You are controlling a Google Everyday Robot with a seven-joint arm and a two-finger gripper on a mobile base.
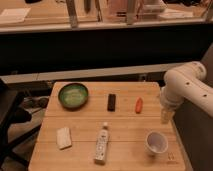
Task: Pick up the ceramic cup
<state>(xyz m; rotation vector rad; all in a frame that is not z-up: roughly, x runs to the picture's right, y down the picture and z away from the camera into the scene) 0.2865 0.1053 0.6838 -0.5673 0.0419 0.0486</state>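
The ceramic cup (156, 143) is small, white and round, with a pale inside. It stands upright near the front right corner of the wooden table (85, 120). My gripper (165, 117) hangs at the end of the white arm (186, 85) over the table's right edge. It is a little behind and to the right of the cup, apart from it.
A wide green bowl (73, 95) sits at the back left. A black bar (112, 102) and an orange-red item (139, 104) lie mid-table. A white bottle (102, 143) lies on its side at the front, a pale sponge (63, 137) to its left. A black chair (10, 115) stands left.
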